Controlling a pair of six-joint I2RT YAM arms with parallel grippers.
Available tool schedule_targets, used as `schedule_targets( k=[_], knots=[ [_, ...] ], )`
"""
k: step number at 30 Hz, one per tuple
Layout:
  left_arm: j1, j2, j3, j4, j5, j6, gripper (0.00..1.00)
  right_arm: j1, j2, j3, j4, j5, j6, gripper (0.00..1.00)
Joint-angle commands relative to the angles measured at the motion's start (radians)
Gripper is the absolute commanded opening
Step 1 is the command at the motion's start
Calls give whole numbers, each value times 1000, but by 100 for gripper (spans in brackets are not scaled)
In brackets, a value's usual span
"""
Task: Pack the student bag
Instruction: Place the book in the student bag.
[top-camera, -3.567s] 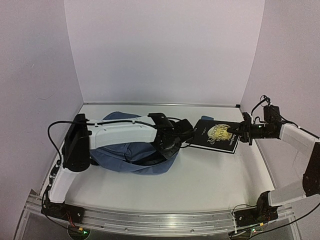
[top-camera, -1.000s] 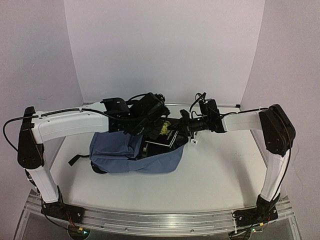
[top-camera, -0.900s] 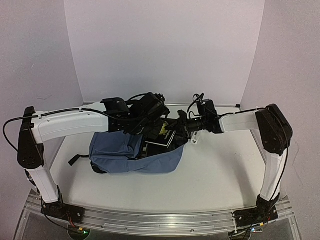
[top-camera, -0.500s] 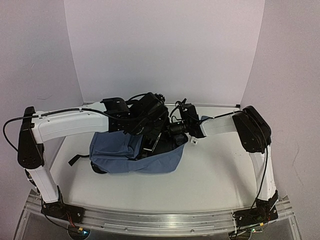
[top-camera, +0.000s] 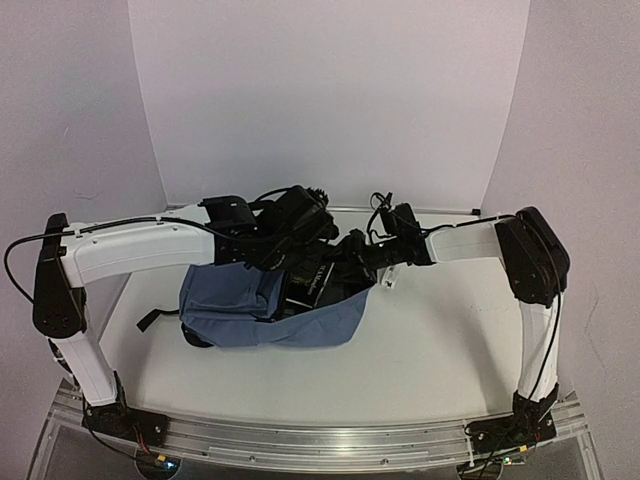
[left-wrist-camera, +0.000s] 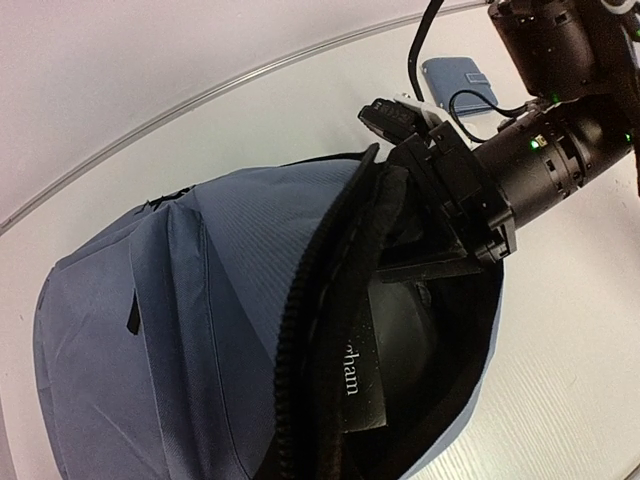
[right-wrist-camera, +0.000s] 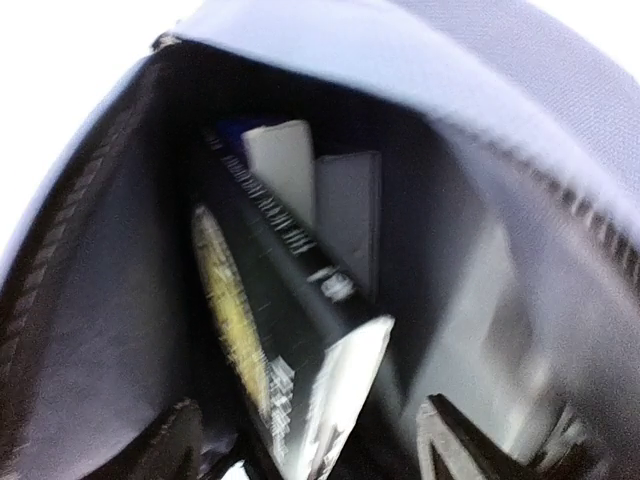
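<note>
Right claw (right-wrist-camera: 315, 425): spread wide and gripping nothing. Its tips sit just inside the mouth of the bag (left-wrist-camera: 170, 300).
Book (right-wrist-camera: 275, 320): black, inside the bag, tilted with its spine toward me, just past my right tips. I can't tell whether a fingertip touches it.
Paler books (right-wrist-camera: 345, 215): two of them, deeper in the bag, behind the black one.
Left claw (top-camera: 285, 238): clenched. I judge it pinches the bag's upper rim and holds the mouth up, though its own wrist view hides the fingers.
Bag, place: on its side on the table (top-camera: 440, 340). Its mouth faces my right claw and wraps around the tips, and its body runs away from them under my left arm.
Bag, handling: soft, limp cloth, not fragile and not slick. I judge the mouth will sag shut if the rim is dropped. The cloth itself is light, but the bag is heavier with the books in it, and they will slide toward whichever end is low.
Bag, where to hold: the zip rim (left-wrist-camera: 300, 330). Its thick corded edge gives a firm pinch, while a flat panel would only bunch up.
Pouch (left-wrist-camera: 458, 82): small and blue, on the table beyond the bag's mouth, apart from the bag.
</note>
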Motion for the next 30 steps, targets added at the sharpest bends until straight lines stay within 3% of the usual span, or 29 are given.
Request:
schedule_targets(
  k=[1,6,9,13,14,30],
  knots=[
    [0,-65,2,60,-1,-8,0,11,-69,-18,-29,16,-39,61],
    [3,-67,1,69,6,-4,0,19,-41,13,-29,13,-29,57],
    [3,-68,-7,75,13,-4,0,28,-11,66,-27,19,-39,48],
    [3,-62,-8,76,23,-4,0,44,56,159,-22,5,-34,22],
    [2,-62,-8,75,25,-5,0,49,66,173,-20,6,-33,19],
    [12,-57,-31,85,68,-20,0,119,234,321,269,5,168,18]
  ],
)
